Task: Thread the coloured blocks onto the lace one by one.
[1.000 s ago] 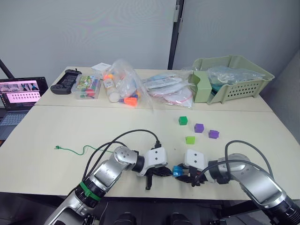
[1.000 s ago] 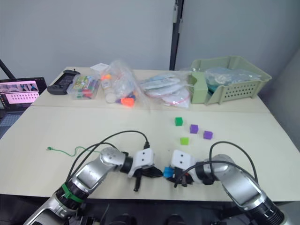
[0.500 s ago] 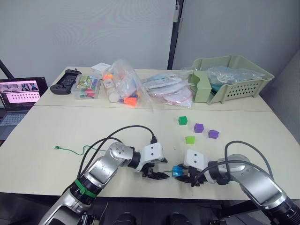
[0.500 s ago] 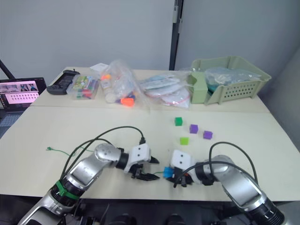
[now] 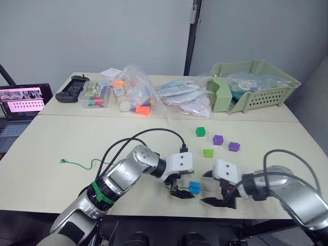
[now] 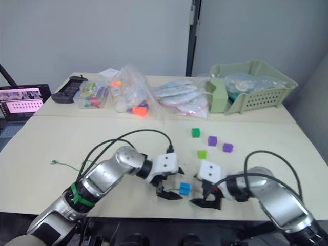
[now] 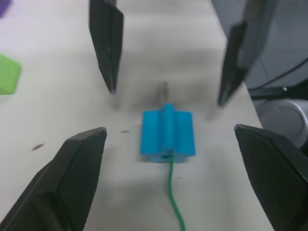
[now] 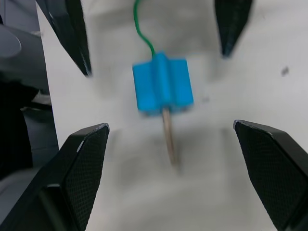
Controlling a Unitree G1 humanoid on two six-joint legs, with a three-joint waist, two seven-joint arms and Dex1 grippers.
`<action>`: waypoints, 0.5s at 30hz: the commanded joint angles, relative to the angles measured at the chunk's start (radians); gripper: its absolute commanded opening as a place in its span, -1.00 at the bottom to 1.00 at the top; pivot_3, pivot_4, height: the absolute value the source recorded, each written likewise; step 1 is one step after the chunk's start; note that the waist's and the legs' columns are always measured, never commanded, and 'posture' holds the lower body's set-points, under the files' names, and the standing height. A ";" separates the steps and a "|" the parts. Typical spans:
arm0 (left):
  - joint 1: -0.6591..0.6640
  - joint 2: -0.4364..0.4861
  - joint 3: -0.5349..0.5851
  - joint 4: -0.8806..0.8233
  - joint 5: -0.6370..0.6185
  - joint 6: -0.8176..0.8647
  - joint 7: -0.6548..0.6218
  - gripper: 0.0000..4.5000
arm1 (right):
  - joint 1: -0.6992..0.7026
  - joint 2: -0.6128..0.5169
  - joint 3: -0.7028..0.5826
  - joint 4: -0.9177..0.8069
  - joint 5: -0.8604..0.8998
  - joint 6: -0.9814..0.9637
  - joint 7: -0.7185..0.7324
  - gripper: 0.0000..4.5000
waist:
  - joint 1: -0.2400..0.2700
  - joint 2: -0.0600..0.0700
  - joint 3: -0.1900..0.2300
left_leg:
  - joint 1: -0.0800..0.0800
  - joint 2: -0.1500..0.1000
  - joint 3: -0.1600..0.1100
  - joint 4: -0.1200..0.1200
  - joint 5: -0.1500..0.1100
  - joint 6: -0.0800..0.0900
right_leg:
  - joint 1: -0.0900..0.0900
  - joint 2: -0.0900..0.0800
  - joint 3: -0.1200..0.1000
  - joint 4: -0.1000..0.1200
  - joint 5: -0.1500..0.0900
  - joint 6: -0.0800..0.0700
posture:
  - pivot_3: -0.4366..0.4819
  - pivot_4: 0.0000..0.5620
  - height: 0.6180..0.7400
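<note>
Blue block (image 7: 167,134) threaded on the lace (image 7: 173,204) lies between left claw (image 5: 180,187) and right claw (image 5: 212,188), both wide open, empty

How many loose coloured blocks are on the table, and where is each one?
5. Blue block on the lace, between the grippers; dark green block, two purple blocks and light green block behind it. Bags may hide more.

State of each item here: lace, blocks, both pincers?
lace: threaded through the blue block, tip poking out
blue block: lying on the table, ungripped
green and purple blocks: loose, unthreaded
left pincer: open, beside the blue block
right pincer: open, holding nothing
</note>
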 commanded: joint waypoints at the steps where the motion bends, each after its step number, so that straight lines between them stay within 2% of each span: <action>1: -0.038 -0.026 -0.059 0.046 0.058 -0.049 0.008 0.99 | 0.012 -0.006 -0.024 0.018 -0.003 -0.053 0.004 0.99 | -0.002 0.000 0.000 | 0.000 0.000 0.000 0.000 0.000 0.000 | 0.000 0.000 0.000 0.000 0.000 0.000 | -0.05 -0.47 1.00; 9: -0.063 -0.080 -0.101 0.121 0.104 -0.085 0.014 0.99 | 0.025 0.011 0.004 0.040 -0.029 -0.078 -0.018 0.99 | -0.002 0.000 0.000 | 0.000 0.000 0.000 0.000 0.000 0.000 | -0.001 0.000 0.000 0.000 0.000 0.000 | -0.05 -0.47 1.00; 15: -0.068 -0.078 -0.111 0.139 0.128 -0.106 -0.005 0.16 | 0.020 0.025 0.014 0.038 -0.034 -0.073 -0.029 1.00 | -0.002 0.000 0.000 | 0.000 0.000 0.000 0.000 0.000 0.000 | -0.001 0.000 0.000 0.000 0.000 0.000 | -0.05 -0.47 1.00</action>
